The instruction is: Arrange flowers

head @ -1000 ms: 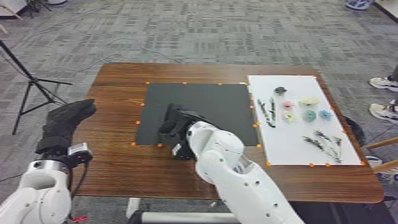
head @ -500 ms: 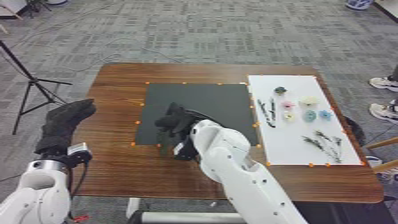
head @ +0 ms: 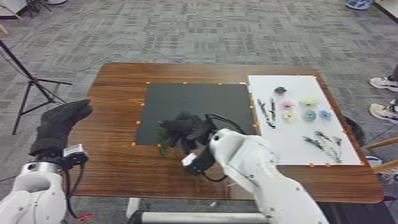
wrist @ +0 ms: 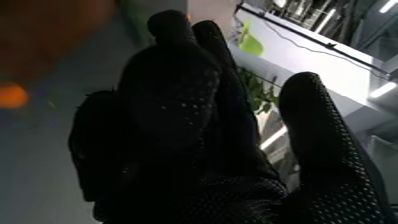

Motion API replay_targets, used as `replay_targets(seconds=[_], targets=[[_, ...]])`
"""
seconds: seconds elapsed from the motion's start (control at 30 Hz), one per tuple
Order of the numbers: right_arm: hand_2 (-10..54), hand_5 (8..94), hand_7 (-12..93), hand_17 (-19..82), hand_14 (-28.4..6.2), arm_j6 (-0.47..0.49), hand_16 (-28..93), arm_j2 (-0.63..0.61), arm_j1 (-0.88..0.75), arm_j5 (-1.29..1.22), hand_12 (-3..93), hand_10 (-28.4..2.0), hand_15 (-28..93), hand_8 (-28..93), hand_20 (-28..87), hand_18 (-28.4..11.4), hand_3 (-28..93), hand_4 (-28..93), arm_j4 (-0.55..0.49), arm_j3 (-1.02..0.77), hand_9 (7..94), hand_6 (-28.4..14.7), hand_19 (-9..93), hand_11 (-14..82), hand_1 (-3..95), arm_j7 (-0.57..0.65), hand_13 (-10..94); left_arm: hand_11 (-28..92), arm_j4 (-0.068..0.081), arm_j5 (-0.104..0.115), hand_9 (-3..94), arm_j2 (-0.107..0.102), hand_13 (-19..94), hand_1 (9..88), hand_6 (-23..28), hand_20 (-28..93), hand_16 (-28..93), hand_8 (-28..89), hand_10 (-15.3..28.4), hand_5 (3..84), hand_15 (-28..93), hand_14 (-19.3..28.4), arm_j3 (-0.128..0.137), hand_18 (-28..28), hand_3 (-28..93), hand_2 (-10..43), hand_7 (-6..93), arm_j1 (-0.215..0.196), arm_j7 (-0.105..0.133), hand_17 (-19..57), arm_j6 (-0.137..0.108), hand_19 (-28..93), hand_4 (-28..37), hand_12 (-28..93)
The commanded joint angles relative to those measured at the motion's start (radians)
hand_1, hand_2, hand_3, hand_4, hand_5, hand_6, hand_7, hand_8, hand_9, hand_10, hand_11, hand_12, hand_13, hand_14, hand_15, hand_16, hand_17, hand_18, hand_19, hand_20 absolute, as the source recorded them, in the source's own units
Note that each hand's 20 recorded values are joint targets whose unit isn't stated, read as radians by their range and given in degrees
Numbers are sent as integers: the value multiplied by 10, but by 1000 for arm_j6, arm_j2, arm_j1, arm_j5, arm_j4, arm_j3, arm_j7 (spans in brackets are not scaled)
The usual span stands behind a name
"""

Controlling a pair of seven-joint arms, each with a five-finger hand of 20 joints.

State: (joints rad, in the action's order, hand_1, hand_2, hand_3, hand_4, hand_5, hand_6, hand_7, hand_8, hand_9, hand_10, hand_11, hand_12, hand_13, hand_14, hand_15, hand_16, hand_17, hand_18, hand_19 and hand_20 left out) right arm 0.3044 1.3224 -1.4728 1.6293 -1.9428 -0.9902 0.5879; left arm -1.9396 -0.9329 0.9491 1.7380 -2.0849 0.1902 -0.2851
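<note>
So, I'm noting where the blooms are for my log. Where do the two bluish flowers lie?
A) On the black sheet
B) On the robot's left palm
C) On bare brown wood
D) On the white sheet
D: the two bluish flowers lie side by side on the white sheet, to the right of the black sheet.

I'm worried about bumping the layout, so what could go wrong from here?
The right hand is right beside the green sprig and could brush it out of place. The sprig seems to reach past the near edge of the black mat, so it might end up off the layout. The looped cable might snag something.
</note>
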Motion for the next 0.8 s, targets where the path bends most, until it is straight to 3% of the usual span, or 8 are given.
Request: replay_targets(seconds=[0.03, 0.4, 0.8], targets=[[191, 709, 136, 721, -57, -1, 240, -4, -73, -122, 94, -185, 541, -64, 376, -89, 480, -111, -34, -4, 759, -65, 932, 91, 285, 47, 937, 214, -10, 2, 531, 12, 410, 293, 31, 182, -18, -80, 140, 534, 196, 167, 6, 102, 681, -3, 174, -11, -1, 92, 1, 47, -191, 116], [207, 678, 110, 679, -68, 43, 271, 52, -101, -282, 76, -173, 491, -74, 388, -117, 491, -121, 75, -61, 654, -63, 932, 77, 234, -57, 937, 214, 4, 3, 531, 21, 411, 293, 31, 181, -17, -80, 140, 534, 198, 168, -13, 102, 680, -2, 174, 8, -2, 91, 14, 47, -191, 116], [205, 659, 93, 670, -70, 144, 293, 59, -87, -276, 63, -166, 484, -74, 400, -128, 512, -128, 90, -54, 610, -69, 932, 69, 204, -9, 937, 214, 0, 4, 531, 23, 412, 293, 33, 181, -17, -80, 140, 533, 199, 168, -8, 102, 678, -2, 172, 1, 2, 91, 16, 46, -191, 116]])
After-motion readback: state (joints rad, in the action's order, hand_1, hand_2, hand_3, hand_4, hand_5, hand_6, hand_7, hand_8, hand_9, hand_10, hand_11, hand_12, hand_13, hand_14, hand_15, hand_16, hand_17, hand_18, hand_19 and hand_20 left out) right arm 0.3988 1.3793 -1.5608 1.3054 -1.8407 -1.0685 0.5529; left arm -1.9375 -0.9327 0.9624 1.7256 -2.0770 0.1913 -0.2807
